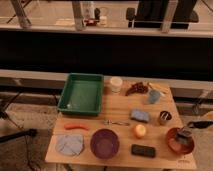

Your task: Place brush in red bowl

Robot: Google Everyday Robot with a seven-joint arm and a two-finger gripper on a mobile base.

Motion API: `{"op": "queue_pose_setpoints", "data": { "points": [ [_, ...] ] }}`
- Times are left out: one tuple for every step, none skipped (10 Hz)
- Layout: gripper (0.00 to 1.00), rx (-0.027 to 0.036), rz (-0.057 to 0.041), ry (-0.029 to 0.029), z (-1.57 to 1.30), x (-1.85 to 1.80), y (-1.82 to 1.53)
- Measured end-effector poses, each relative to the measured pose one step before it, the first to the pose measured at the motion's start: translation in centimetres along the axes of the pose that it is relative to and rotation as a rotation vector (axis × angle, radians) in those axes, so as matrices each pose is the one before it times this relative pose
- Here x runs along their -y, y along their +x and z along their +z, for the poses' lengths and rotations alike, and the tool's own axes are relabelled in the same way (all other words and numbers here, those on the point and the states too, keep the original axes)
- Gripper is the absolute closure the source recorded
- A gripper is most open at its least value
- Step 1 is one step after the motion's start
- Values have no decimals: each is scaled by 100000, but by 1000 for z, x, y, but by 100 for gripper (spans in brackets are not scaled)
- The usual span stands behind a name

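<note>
Green tray, purple bowl — orange fruit, black slab.

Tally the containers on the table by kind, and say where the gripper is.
Bowls: 2, the red bowl and the purple bowl.
Trays: 1, the green tray.
Cups: 3, the white cup, the blue cup and the dark cup.
Total: 6.
The gripper hangs at the right edge of the table, beside the red bowl.
</note>
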Motion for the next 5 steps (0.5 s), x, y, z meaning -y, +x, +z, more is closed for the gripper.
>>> {"op": "queue_pose_setpoints", "data": {
  "points": [
    [100,1390,532,489,7,-321,215],
    [100,1194,-23,754,60,35,-1],
    [100,1324,-325,872,39,165,-173],
    [100,1004,-57,734,-21,97,-131],
    [100,345,160,602,-23,3,89]
  ]
}}
